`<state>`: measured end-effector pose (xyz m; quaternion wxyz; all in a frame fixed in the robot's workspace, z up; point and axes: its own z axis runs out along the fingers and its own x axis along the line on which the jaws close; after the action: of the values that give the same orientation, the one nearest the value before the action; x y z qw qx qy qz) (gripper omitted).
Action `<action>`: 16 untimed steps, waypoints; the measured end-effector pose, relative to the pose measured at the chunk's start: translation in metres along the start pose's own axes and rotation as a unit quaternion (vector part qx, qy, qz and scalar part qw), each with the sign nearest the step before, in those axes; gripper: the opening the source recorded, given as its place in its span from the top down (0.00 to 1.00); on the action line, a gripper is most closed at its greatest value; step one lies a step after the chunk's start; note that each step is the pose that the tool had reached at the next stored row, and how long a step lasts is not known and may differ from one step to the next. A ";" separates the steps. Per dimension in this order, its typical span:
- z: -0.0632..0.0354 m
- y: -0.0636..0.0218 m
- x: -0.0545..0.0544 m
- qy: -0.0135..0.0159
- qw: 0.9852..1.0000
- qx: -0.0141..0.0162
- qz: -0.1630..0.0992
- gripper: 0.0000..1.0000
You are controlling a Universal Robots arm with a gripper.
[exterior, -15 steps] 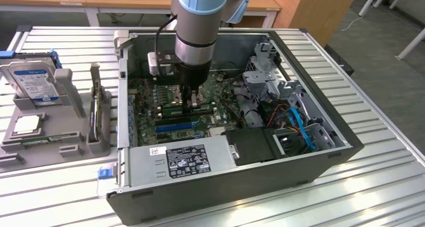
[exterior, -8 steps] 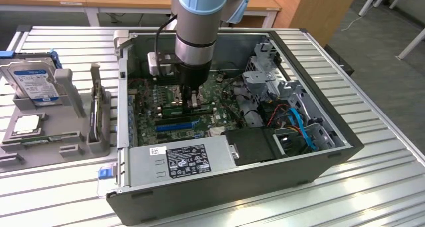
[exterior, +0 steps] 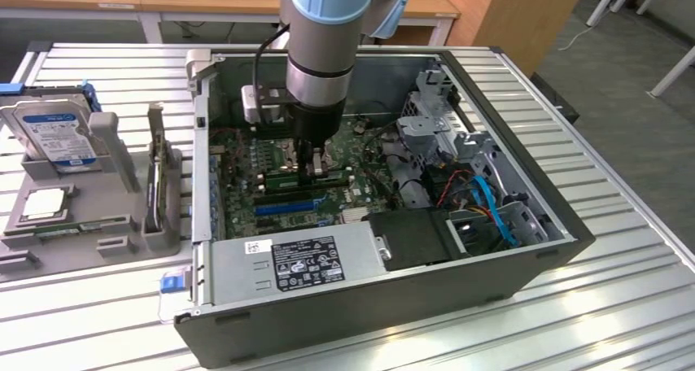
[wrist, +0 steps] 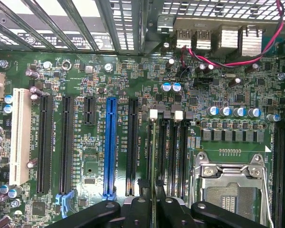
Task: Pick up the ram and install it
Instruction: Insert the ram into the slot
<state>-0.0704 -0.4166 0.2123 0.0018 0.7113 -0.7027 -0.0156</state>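
In the exterior view my gripper [exterior: 315,172] reaches down into the open computer case [exterior: 325,322], just above the green motherboard [exterior: 244,180]. In the wrist view the ram [wrist: 153,152] appears edge-on as a thin green line running out from between the black fingers [wrist: 141,209]. The gripper [wrist: 154,203] is shut on it. The stick hangs in line with the first black memory slot [wrist: 161,152], the one beside the white latch [wrist: 153,114]. I cannot tell whether its lower edge touches the slot.
A blue expansion slot [wrist: 109,147], black slots and a white slot [wrist: 20,137] lie on one side of the ram, the CPU socket [wrist: 230,187] on the other. The power supply [exterior: 293,261] and blue cables [exterior: 491,208] crowd the case. A hard drive [exterior: 54,135] stands in a grey fixture at the exterior view's left.
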 end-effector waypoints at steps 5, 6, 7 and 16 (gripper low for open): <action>0.0000 0.0000 0.000 0.000 1.000 0.000 0.000 0.80; 0.0000 0.0000 0.000 0.000 1.000 0.000 0.000 0.73; 0.0000 0.0000 0.000 0.000 1.000 0.000 0.000 0.73; -0.0001 0.0000 0.000 0.000 1.000 0.000 0.000 0.73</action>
<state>-0.0703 -0.4166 0.2124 0.0019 0.7113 -0.7027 -0.0154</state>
